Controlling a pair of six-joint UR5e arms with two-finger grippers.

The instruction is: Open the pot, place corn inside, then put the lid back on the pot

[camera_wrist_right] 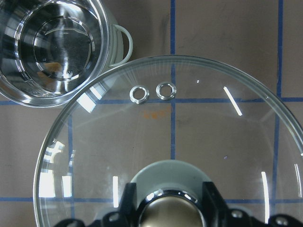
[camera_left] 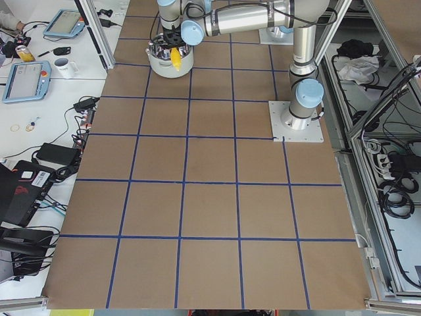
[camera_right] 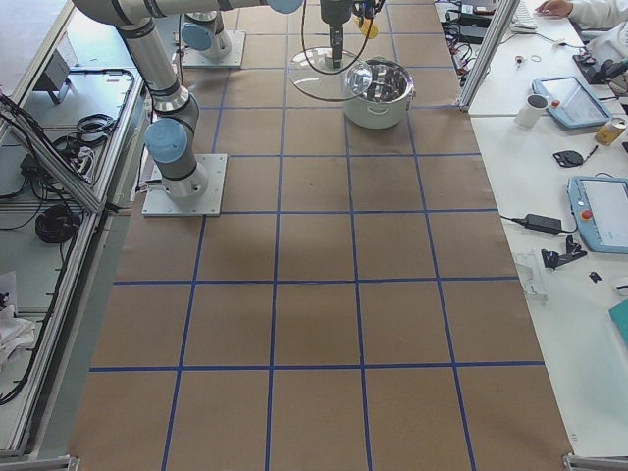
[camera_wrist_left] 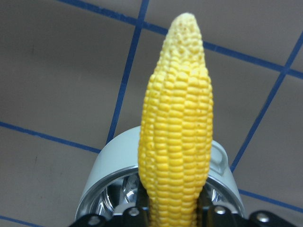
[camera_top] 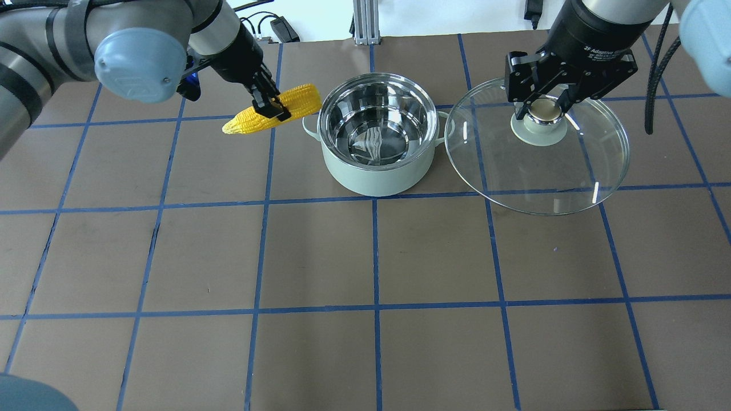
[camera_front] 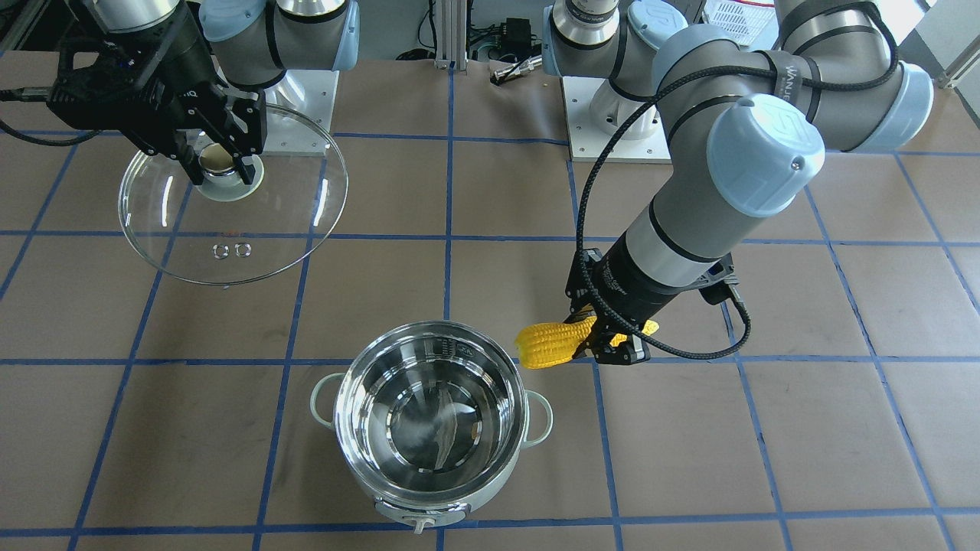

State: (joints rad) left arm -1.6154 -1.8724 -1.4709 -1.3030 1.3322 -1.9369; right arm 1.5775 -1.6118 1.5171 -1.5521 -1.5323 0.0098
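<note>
Brown-paper bench point(camera_top: 377, 257) with a blue tape grid; operator desks with tablets run along one side in the side views.

The pot point(camera_top: 371, 177) stands upper centre in the overhead view, uncovered. It has a pale mint-green wall, a mirror-bright steel inside and a small loop handle point(camera_front: 540, 417) on each side. Its front knob point(camera_front: 419, 524) sits low in the front-facing view.

The left claw point(camera_top: 274, 109) is clamped across the corn point(camera_top: 301, 99) about mid-length, upper left of the overhead view. The cob is bright yellow with no husk, neat kernel rows and a clear taper. It's held roughly level, off the bench. Its thick end points at the pot, just beside the rim and outside the opening. The pointed tip aims toward frame left.

The right claw point(camera_top: 543, 108) is closed on the lid's beige knob point(camera_front: 218, 158), upper right of the overhead view. The lid point(camera_top: 531, 171) is a clear glass dome with a pale green centre base and two metal-ringed vent holes point(camera_wrist_right: 139, 94) near one edge. It's beside the pot, not over it: the glass edge comes just next to the pot's right-hand handle in the overhead view. The right-side view shows it held up off the bench.
</note>
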